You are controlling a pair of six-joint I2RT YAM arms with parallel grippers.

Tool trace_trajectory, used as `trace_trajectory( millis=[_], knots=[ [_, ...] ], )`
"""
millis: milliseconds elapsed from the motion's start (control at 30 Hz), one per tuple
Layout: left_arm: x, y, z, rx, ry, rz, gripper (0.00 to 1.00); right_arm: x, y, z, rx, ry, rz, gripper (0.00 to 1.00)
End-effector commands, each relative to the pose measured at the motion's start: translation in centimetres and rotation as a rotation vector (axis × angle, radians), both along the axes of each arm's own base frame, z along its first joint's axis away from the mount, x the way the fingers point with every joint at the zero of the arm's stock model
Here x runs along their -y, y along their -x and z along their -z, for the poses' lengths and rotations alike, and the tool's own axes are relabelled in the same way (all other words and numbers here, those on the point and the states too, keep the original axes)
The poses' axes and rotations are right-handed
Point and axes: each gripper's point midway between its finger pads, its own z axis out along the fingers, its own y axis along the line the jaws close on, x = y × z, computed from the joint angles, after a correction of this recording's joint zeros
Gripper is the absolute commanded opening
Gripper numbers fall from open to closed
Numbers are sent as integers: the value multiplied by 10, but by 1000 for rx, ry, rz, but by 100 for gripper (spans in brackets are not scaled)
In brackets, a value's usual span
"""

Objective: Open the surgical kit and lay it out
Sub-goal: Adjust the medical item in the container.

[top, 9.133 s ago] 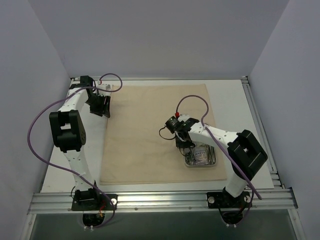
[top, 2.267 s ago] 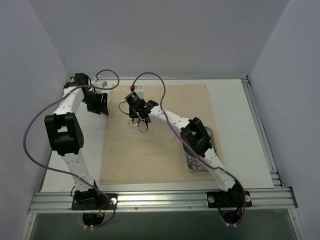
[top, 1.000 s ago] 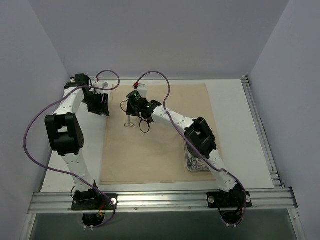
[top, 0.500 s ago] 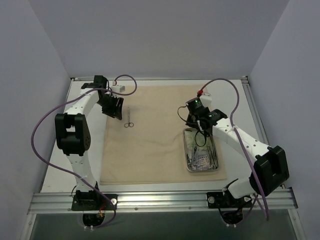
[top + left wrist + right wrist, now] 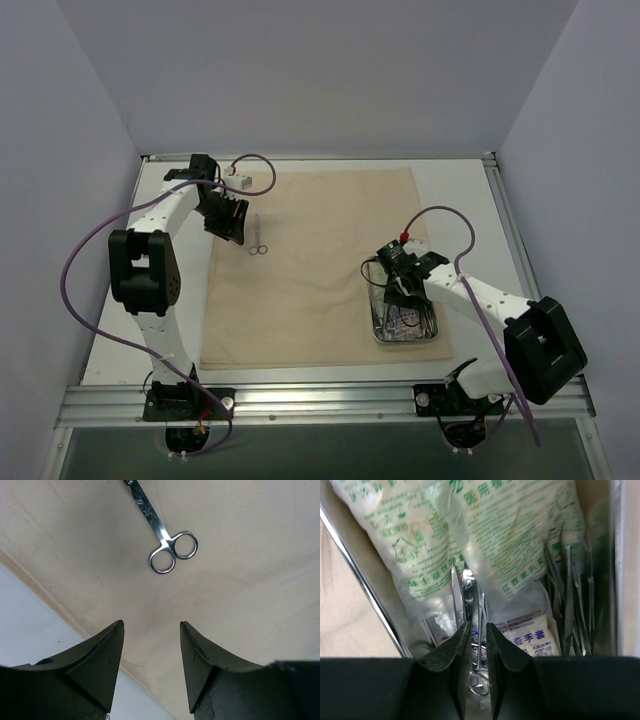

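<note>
The beige cloth [image 5: 310, 290] lies spread flat on the table. One steel ring-handled clamp [image 5: 258, 243] lies on its far left part; it also shows in the left wrist view [image 5: 160, 530]. My left gripper [image 5: 232, 222] hovers open and empty just left of that clamp, over the cloth's edge [image 5: 151, 623]. The steel tray [image 5: 405, 341] sits on the cloth's right side. My right gripper [image 5: 398, 290] is down in the tray, its jaws [image 5: 477, 625] slightly open around a thin steel clamp [image 5: 469, 592] lying beside pale green-printed packets [image 5: 510, 535].
More clamps and tweezers [image 5: 570, 605] lie along the tray's right side. The tray's left wall [image 5: 360, 575] is close beside my right fingers. Bare white table [image 5: 30, 620] lies left of the cloth. Purple cables loop off both arms.
My right gripper has come back from the cloth's far left, where it left a clamp, and has dropped into the tray onto another clamp. My left gripper has shifted slightly.
</note>
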Motion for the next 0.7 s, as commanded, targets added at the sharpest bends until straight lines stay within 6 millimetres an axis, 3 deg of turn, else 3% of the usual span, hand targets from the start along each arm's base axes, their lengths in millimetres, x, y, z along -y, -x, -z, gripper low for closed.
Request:
trace_trajectory(
  millis=[0,100,333,667],
  knots=[
    [1,2,-28,75,-1,16,58,-14,5,-3,10,-41,-15,15],
    [-1,7,-30,66,-7,14,58,-20,7,1,-1,-28,-43,16],
    [5,21,-35,56,5,39,58,-13,15,13,-36,8,-41,17],
    [7,20,-34,54,14,41,58,-17,19,24,-61,-10,-59,17]
  ],
)
